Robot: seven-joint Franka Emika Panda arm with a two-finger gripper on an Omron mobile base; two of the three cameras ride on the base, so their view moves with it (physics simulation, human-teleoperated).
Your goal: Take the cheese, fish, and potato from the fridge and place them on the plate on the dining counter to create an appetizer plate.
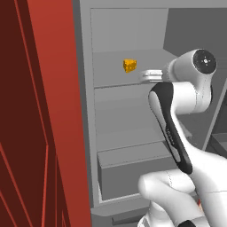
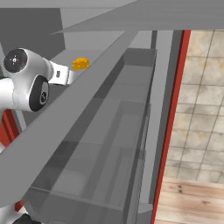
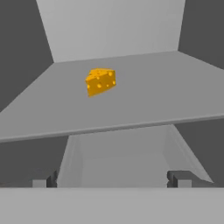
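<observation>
base views: flank arm, face fridge point(image 1: 128, 111) | hand view: close, shelf-level

No readable text or labels anywhere.

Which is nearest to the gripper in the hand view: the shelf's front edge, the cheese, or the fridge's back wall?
1. Shelf front edge, just ahead of the open gripper.
2. Cheese, mid-shelf, slightly left.
3. Fridge back wall, behind the cheese.
</observation>
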